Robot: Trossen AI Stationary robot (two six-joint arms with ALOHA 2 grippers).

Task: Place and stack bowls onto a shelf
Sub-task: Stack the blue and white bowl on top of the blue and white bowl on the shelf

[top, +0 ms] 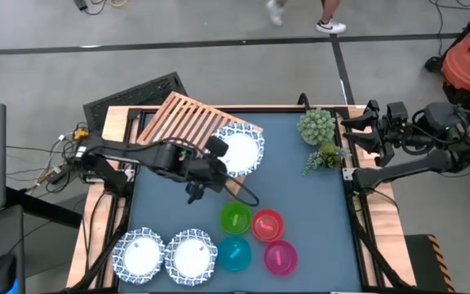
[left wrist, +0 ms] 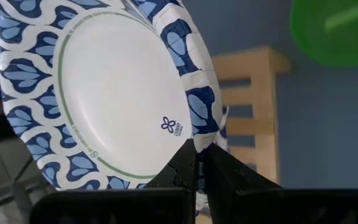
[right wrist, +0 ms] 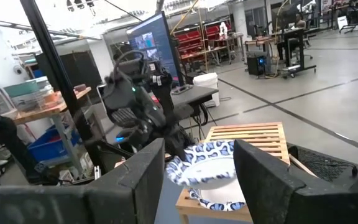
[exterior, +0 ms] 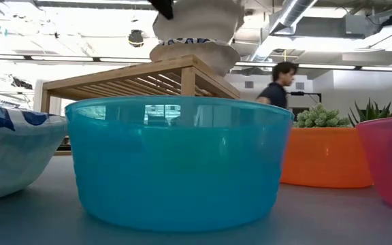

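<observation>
My left gripper [top: 216,157] is shut on a white bowl with a blue patterned rim [top: 241,151], over the right end of the slatted wooden shelf [top: 188,118]. A second patterned bowl [exterior: 194,56] sits by its base on the shelf top, right under the held one [exterior: 196,19]. Two more patterned bowls [top: 139,253] [top: 191,255] rest at the table's near left. The green [top: 236,218], red [top: 268,224], teal [top: 235,253] and magenta [top: 281,258] bowls stand near the middle. My right gripper [right wrist: 197,180] waits open beyond the table's right edge. My left gripper pinches the held bowl's patterned rim [left wrist: 199,140] between its two fingers [left wrist: 180,167], coming from the table's left side. The bowl is held slightly tilted just above the bowl on the shelf [right wrist: 219,200]. Whether the two bowls touch, I cannot tell.
Two green plants [top: 317,125] [top: 325,155] stand at the table's far right; one shows in an orange pot [exterior: 325,158] in the low view. The shelf's left part is bare slats. A person [exterior: 278,85] walks in the room behind.
</observation>
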